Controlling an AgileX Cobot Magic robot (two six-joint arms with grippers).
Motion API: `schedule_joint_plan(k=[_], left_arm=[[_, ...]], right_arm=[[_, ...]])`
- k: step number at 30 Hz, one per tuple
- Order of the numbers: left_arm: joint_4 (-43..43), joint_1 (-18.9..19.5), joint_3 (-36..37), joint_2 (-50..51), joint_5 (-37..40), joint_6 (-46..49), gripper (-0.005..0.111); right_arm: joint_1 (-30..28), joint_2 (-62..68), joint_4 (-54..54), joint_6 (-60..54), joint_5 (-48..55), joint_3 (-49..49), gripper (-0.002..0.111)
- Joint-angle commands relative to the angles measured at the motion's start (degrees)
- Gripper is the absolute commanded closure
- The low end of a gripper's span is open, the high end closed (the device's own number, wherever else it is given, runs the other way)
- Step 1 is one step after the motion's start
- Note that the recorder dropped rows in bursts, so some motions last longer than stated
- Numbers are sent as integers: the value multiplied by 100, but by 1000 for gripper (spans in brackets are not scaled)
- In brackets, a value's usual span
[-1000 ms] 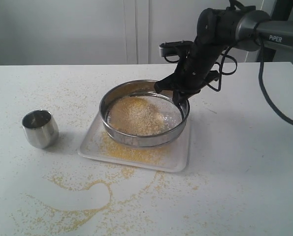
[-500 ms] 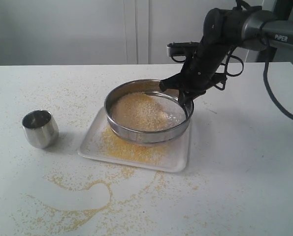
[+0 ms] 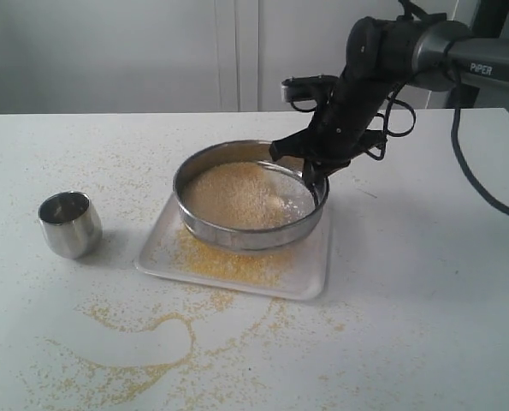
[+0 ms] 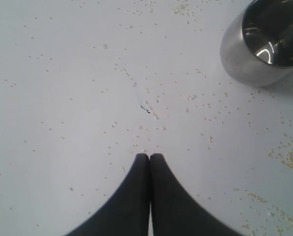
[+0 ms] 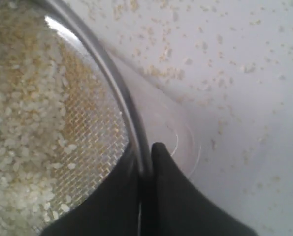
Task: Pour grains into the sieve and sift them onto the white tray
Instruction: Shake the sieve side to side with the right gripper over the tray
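The sieve [image 3: 245, 237] is held a little above the white tray [image 3: 312, 272], tilted slightly. My right gripper [image 3: 310, 175] is shut on its far right rim, one finger inside and one outside. Pale grains [image 3: 235, 193] cover most of the mesh. Fine yellow meal [image 3: 222, 265] lies on the tray under it. In the right wrist view the gripper [image 5: 145, 151] pinches the steel rim [image 5: 112, 81], with whitish grains [image 5: 23, 123] on the mesh and the tray's rounded corner [image 5: 188, 135] beyond. My left gripper [image 4: 149, 156] is shut and empty above the table.
A small steel cup [image 3: 69, 224] stands upright left of the tray, also near the left gripper as the cup [image 4: 264, 44]. Spilled yellow grains [image 3: 143, 338] streak the white table in front of the tray and scatter around it.
The right gripper swung the sieve to the right half a second ago and has now brought it back left; the grains inside have spread. The cup and tray have not moved.
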Motion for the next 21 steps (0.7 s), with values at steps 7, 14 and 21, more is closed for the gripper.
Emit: schedule_joint_plan(k=[7,14,21], left_arm=[[-28,3,-6,-42,52,-3,107],[-28,3,-6,-42,52,-3,107],[-28,3,-6,-42,52,-3,107]], right_arm=[[-201,-91,1224,-147,-398,45,108],[-282,-91,795,393,-425,45,108],[-293,-81,501,745,-472,45,108]])
